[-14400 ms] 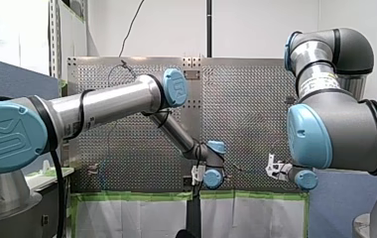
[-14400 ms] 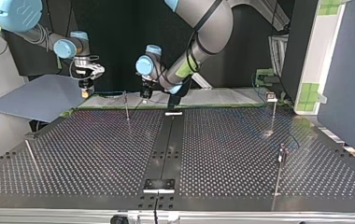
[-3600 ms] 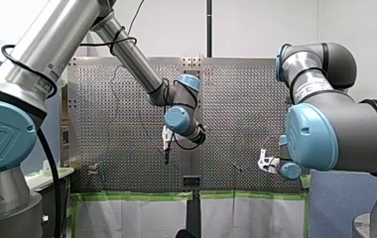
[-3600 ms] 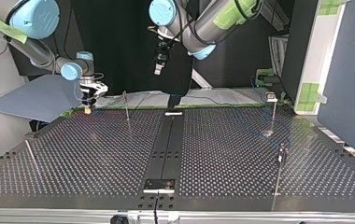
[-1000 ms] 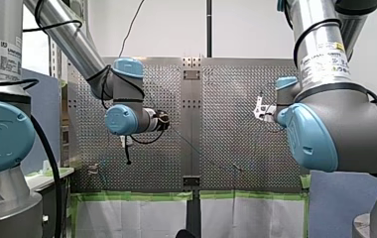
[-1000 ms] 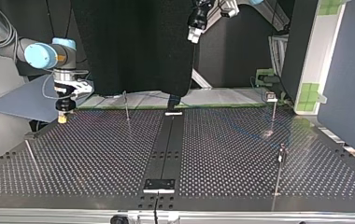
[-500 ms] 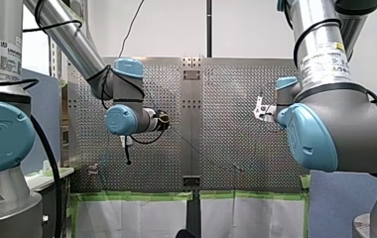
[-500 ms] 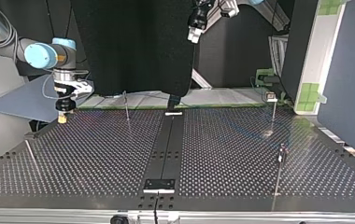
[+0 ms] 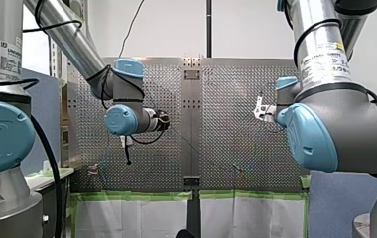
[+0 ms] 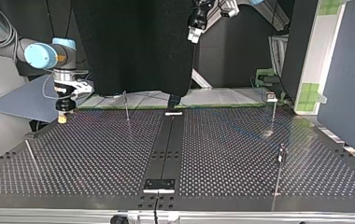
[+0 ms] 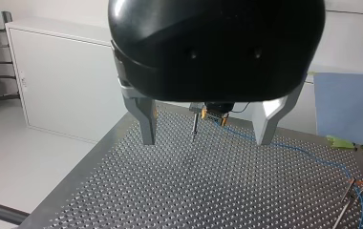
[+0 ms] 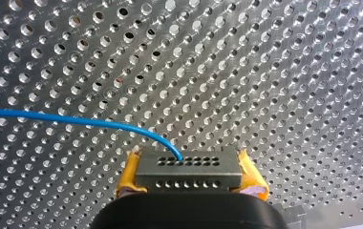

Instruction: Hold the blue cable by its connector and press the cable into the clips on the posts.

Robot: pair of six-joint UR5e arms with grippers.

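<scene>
Our right tool (image 10: 62, 116) grips the connector (image 12: 189, 171) of the blue cable (image 12: 74, 122) close over the surface (image 10: 96, 154), our left tool (image 11: 206, 137) hangs open and empty, and we think pressing the cable into the clips (image 10: 270, 97) on the posts (image 10: 273, 115) is mostly left.

The perforated table (image 10: 96, 158) is split down its middle by a black strip (image 10: 166, 140), which ends at the near edge in what may be a small metal plate (image 10: 158, 185) (too small to tell). Behind the table hangs a black cloth (image 10: 133, 46). A blue-grey sheet (image 10: 26, 100) lies off the table at the top view's left; a dark partition (image 10: 348, 70) stands at its right. In the front view green tape (image 9: 137, 196) edges the table above white sheeting (image 9: 127, 218). A white cabinet (image 11: 65, 90) stands beyond the table in the left wrist view.
</scene>
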